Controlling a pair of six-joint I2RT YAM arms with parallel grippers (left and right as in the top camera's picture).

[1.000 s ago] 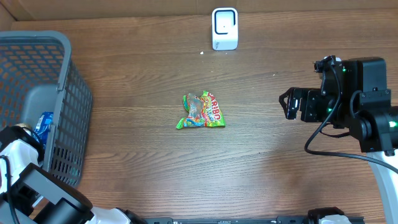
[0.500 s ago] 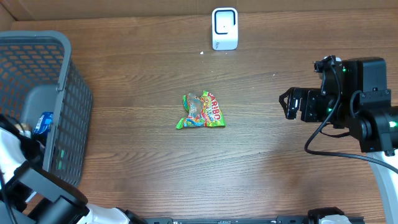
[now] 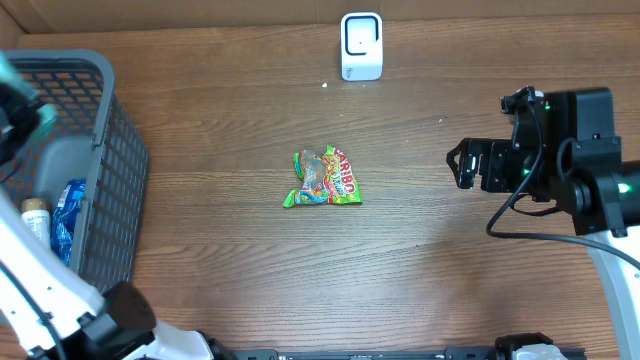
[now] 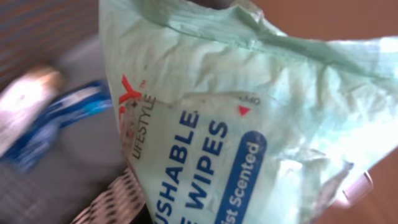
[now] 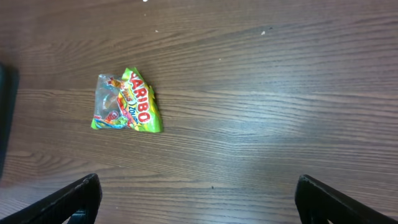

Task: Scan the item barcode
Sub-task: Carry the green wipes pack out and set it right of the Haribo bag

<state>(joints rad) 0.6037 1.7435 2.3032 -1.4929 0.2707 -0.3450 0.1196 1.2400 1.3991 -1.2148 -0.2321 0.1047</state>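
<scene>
At the far left, the left tool (image 3: pixel 20 108) is showing only as a blur above the grey basket (image 3: pixel 105 150). Its fingers are pressed together, and I judge they are pinching the wipes pack (image 4: pixel 249 118), which is filling the left wrist view. The pack is soft and crinkled, so a thin pinch on one edge is risking a slip. It could sag, swing or drop back among the bottle (image 3: pixel 35 213) and blue packet (image 3: pixel 68 212) that are lying in the basket. A low carry could also catch the basket's rim.

The printed face is turning toward the wrist camera and no barcode is showing there, so the code may be pointing away from the reader on arrival. The Haribo bag (image 3: pixel 326 180) is lying mid-counter, between the basket and everything to the right. A drooping pack could brush it on a low, direct route.

The white scanner (image 3: pixel 361 45) is standing at the far edge, well apart from the pack, so the carry is looking long. The right tool (image 3: pixel 461 166) is hanging spread wide and holding nothing, well right of the bag.

The counter (image 3: pixel 240 270) is showing dark, smooth wood grain. A tan, cardboard-like band is running along its far edge, and nothing else of the room is showing.
</scene>
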